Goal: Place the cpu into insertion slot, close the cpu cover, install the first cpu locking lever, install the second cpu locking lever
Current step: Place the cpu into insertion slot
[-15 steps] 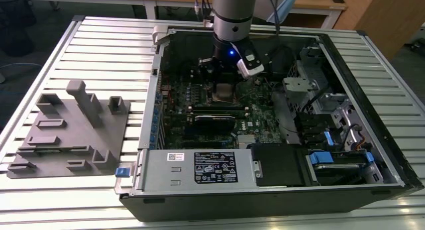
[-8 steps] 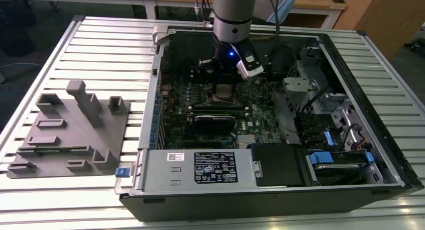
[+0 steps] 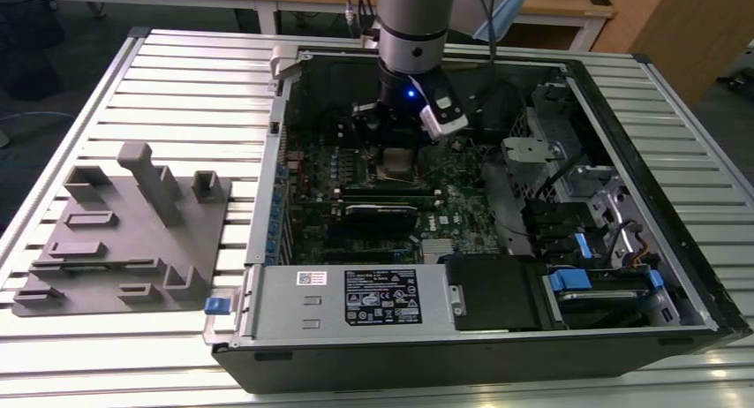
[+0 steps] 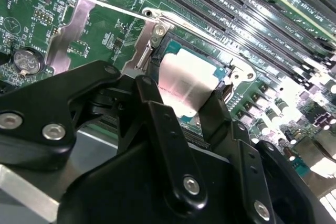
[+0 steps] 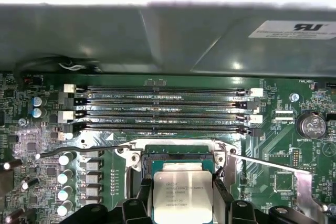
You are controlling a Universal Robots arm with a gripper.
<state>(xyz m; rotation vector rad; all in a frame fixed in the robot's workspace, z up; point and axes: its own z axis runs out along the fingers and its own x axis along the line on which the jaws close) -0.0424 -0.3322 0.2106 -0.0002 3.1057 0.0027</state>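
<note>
Gripper (image 5: 183,184) pinches the cpu (image 5: 182,199) by two edges, low over the insertion slot (image 5: 178,153); seating looks unfinished; the cpu cover (image 4: 73,38) lies swung open, locking levers (image 5: 79,151) unlatched; beyond, memory slots (image 5: 163,109) and the case wall (image 5: 157,40) crowd the far side.

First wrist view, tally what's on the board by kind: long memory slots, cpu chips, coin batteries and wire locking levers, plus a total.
memory slots: 4
cpu: 1
coin battery: 1
locking levers: 2
Total: 8
</note>
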